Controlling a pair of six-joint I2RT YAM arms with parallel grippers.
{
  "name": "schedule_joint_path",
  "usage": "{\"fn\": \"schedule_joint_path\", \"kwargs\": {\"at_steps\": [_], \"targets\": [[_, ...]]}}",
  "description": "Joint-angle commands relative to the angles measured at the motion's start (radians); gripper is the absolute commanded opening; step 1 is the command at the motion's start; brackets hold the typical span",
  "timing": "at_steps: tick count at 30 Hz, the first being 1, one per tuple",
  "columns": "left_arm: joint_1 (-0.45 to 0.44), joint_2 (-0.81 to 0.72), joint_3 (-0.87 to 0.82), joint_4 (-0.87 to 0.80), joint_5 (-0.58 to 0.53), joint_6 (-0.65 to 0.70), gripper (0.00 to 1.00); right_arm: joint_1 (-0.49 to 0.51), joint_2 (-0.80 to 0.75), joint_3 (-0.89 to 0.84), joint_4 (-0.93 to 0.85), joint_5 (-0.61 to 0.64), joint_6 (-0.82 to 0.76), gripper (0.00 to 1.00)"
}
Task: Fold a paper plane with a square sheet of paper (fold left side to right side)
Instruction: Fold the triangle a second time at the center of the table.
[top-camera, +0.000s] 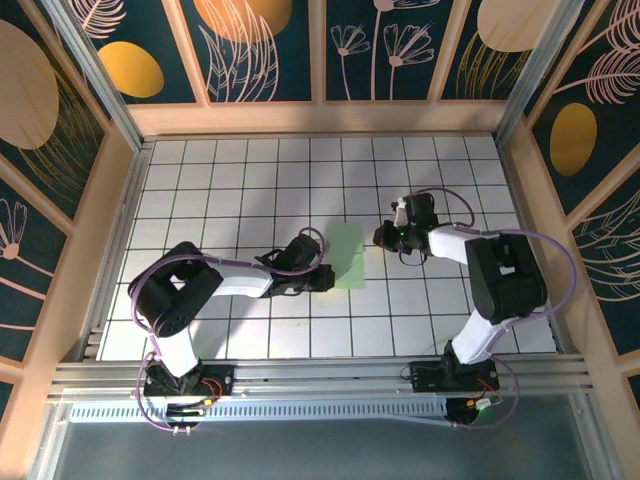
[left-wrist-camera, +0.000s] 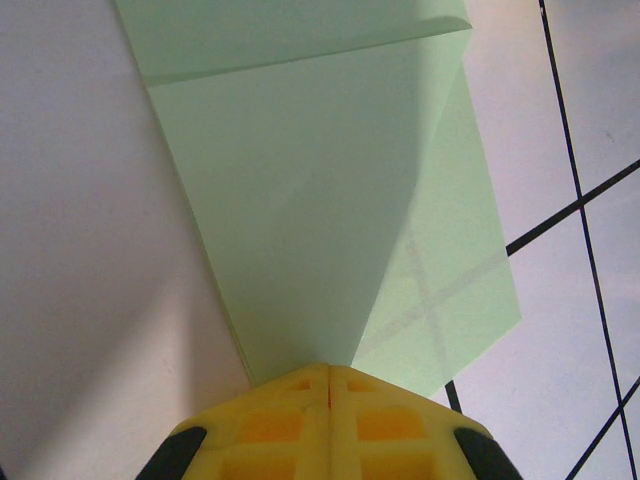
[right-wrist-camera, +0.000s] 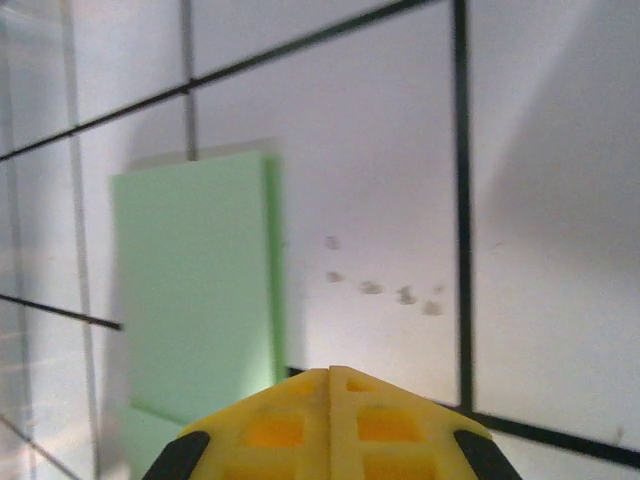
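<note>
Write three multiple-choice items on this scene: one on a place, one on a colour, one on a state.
1. Where is the right gripper relative to the sheet of paper?
A. on it
B. to its right, apart
C. to its left

2. What colour is the sheet of paper?
A. pale green
B. red
C. black

3. How is the left gripper?
A. wide open
B. shut
C. half open

Key: 1 B, white tile shows between them; 2 A, green in all three views; 3 B, its yellow fingers meet without a gap.
</note>
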Motion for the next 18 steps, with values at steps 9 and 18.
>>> {"fn": "schedule_joint_path", "kwargs": {"at_steps": [9, 18], "targets": [[-0.007, 0.019, -0.015, -0.116, -0.016, 0.004, 0.0, 0.154, -0.032, -0.073, 0.104, -0.128, 0.124, 0.0], [-0.007, 0.0, 0.015, -0.129, -0.033, 0.0, 0.0, 0.165, 0.079, -0.05, 0.082, -0.088, 0.117, 0.0]]}}
